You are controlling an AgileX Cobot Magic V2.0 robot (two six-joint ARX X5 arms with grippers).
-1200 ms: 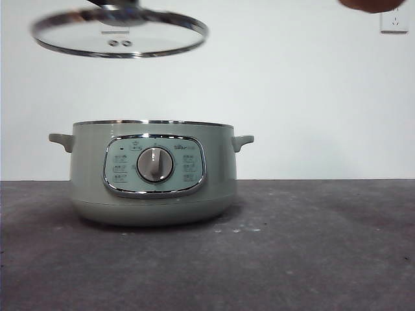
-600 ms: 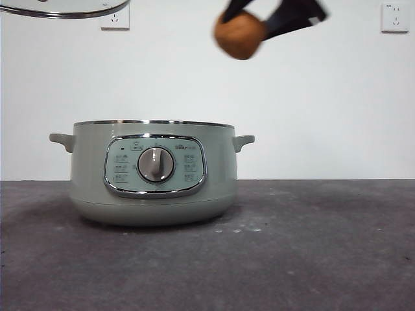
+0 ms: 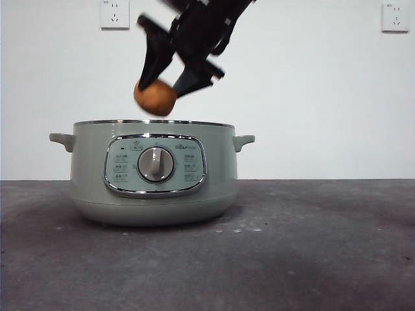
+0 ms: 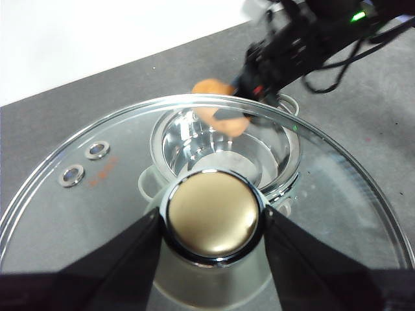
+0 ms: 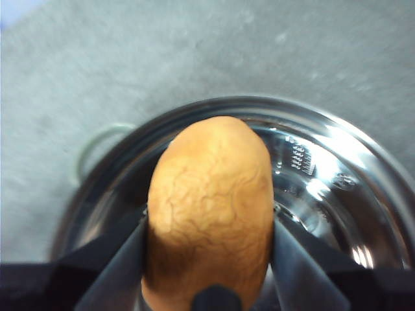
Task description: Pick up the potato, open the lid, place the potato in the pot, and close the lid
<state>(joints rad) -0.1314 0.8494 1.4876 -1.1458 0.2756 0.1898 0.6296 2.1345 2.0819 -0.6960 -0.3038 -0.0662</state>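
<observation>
The sage-green pot (image 3: 152, 172) stands uncovered on the dark table, its dial facing the front camera. Just above its rim hangs the orange-brown potato (image 3: 155, 98), with my right gripper (image 3: 161, 87) shut on it and the arm slanting down from the top. The right wrist view shows the potato (image 5: 209, 201) over the pot's shiny steel inside (image 5: 337, 149). My left gripper (image 4: 213, 234) is shut on the lid's knob (image 4: 213, 214). It holds the glass lid (image 4: 84, 207) high above the pot (image 4: 288, 146), out of the front view.
Dark grey table (image 3: 311, 246) stretches to the right of the pot. Two wall sockets (image 3: 115, 13) (image 3: 394, 16) sit on the white wall behind. The right arm (image 4: 298, 45) reaches over the pot's far side in the left wrist view.
The right gripper has carried the potato down and left, from high right to just above the pot's rim. The lid has risen up and left out of the front view.
</observation>
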